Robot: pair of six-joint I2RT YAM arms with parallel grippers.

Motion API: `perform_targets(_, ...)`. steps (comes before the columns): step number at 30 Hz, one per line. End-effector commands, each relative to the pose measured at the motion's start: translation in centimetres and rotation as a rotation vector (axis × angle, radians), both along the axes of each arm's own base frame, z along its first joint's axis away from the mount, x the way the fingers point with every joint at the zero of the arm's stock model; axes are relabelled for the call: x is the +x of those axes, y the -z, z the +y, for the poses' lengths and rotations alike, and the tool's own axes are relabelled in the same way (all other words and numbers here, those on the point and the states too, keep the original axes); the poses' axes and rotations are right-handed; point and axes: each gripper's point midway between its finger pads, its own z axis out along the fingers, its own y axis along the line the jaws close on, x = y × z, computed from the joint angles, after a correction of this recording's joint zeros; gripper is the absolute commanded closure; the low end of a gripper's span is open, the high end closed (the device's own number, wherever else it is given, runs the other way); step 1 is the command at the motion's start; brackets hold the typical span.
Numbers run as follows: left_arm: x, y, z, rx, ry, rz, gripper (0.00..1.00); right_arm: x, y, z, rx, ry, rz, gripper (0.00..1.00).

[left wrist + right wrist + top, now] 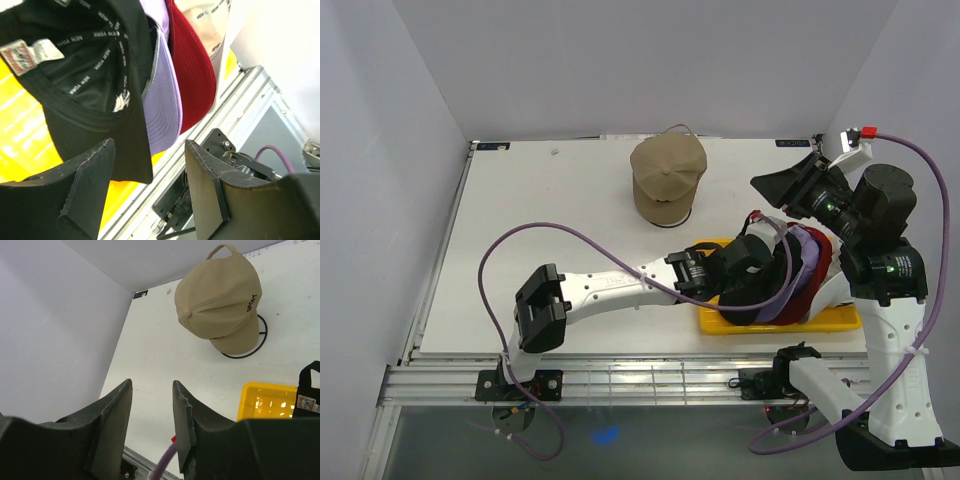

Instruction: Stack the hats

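The tan hat (667, 178) sits on a black wire stand at the back of the table, also in the right wrist view (217, 300). The black hat (748, 300), lavender hat (800, 272) and red hat (822, 262) lie nested on edge in the yellow tray (720, 325). In the left wrist view the black hat (95, 75) shows its lining, then the lavender (162, 100), red (192, 75) and white (205, 25) hats. My left gripper (150, 144) is open, with the black brim's edge between its fingers. My right gripper (151, 383) is open, empty and raised at the right.
The wire stand's ring (250, 347) shows under the tan hat. The tray's corner (270, 400) and a bit of the black hat (307, 390) show in the right wrist view. Purple cables loop over the table's near left part (520, 240). White walls enclose the table.
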Motion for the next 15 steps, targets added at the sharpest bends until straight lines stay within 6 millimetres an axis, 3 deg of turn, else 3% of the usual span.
perform_targets(1, 0.3, 0.6, 0.0, 0.038, -0.036, -0.019, 0.32, -0.7, -2.2, 0.0, 0.006, -0.006, -0.070, 0.56)
perform_targets(9, 0.3, 3.5, -0.5, 0.110, -0.042, -0.033, 0.36, -0.8, -1.8, -0.1, -0.007, -0.004, -0.063, 0.54)
perform_targets(15, 0.3, 4.6, -0.4, 0.146, -0.040, -0.037, 0.44, -0.9, -1.2, -0.1, -0.008, -0.004, -0.054, 0.54)
